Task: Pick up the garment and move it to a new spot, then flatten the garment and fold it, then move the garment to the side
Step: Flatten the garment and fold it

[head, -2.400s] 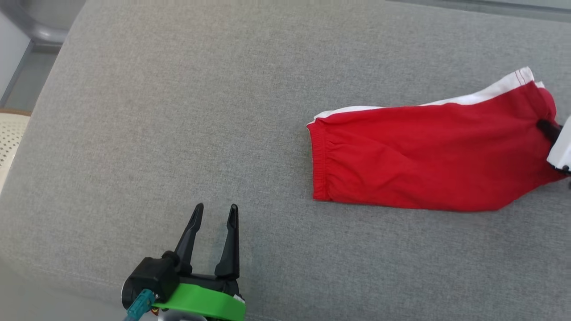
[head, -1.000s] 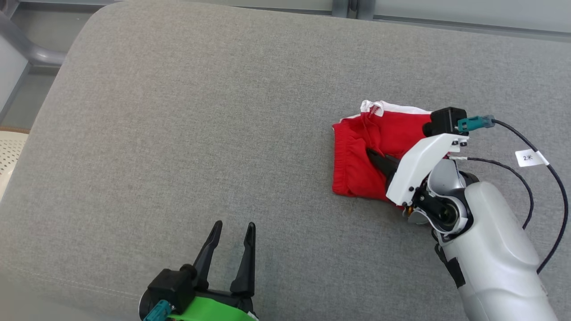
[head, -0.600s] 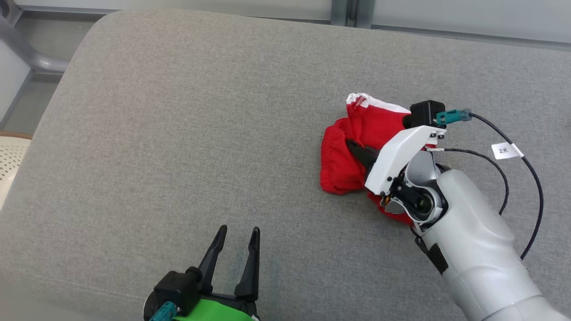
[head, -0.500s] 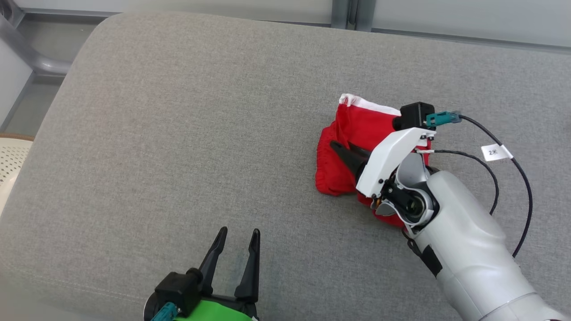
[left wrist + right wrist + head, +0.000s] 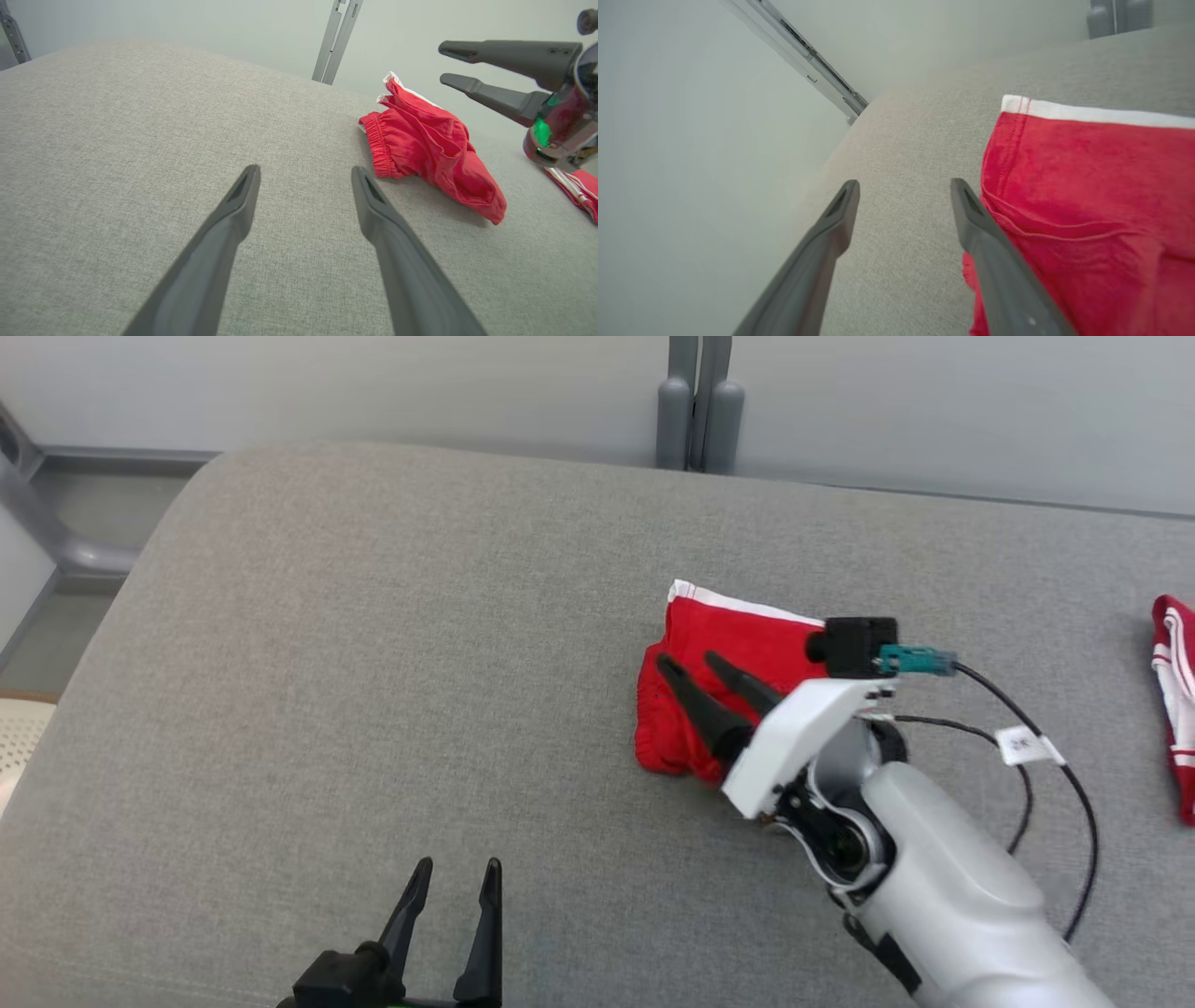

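The red garment (image 5: 724, 644) with a white edge lies folded into a small bundle on the grey cushion (image 5: 373, 663), right of centre. My right gripper (image 5: 689, 661) hovers over its left part, open, with nothing between the fingers. In the left wrist view the right gripper (image 5: 443, 61) hangs above and to the right of the garment (image 5: 430, 144), apart from it. In the right wrist view the garment (image 5: 1087, 186) lies to the right of the right gripper (image 5: 904, 183). My left gripper (image 5: 453, 870) stands open near the cushion's front edge, well left of the garment, also open as the left gripper (image 5: 304, 170).
A second red and white cloth (image 5: 1178, 700) lies at the far right edge of the cushion. A grey post (image 5: 695, 420) stands against the pale wall behind. Black cables (image 5: 1027, 747) loop from my right wrist. The cushion's rounded left corner drops to the floor.
My right gripper dragged the garment's right end leftward over itself, folding the long shape into a bundle, then opened and rose off it. The head camera tilted up meanwhile.
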